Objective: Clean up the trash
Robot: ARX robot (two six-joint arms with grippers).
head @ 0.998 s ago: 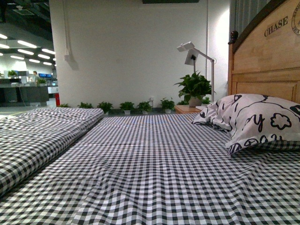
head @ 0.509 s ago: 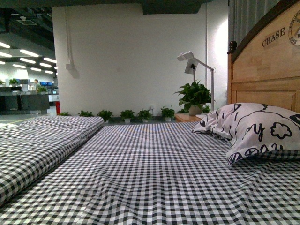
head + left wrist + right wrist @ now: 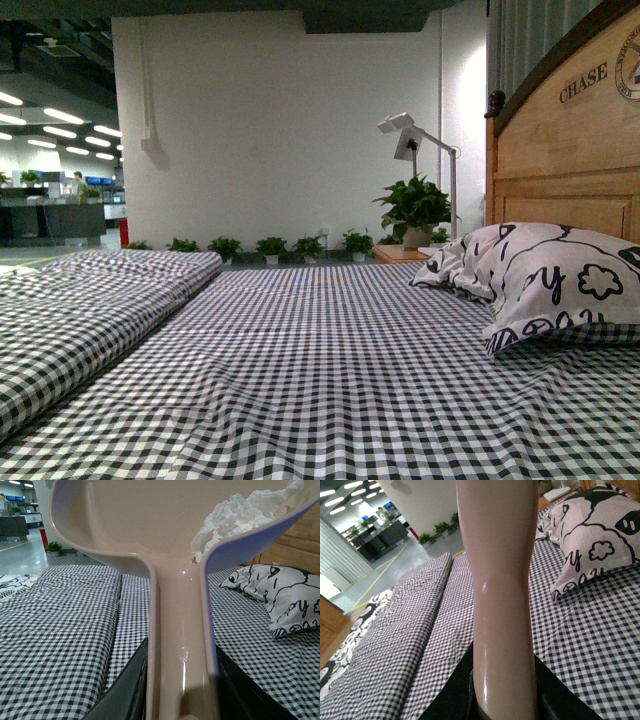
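The trash, a crumpled white wad, is sitting inside the pinkish dustpan; the left gripper is pinching the dustpan's handle between its dark fingers; the right gripper is clamping a pale handle; both are hanging over the checked bedsheet, near the pillow.

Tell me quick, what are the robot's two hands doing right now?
Left gripper: shut on the dustpan handle; the crumpled paper sits in its pan.
Right gripper: shut on a pale pinkish handle.
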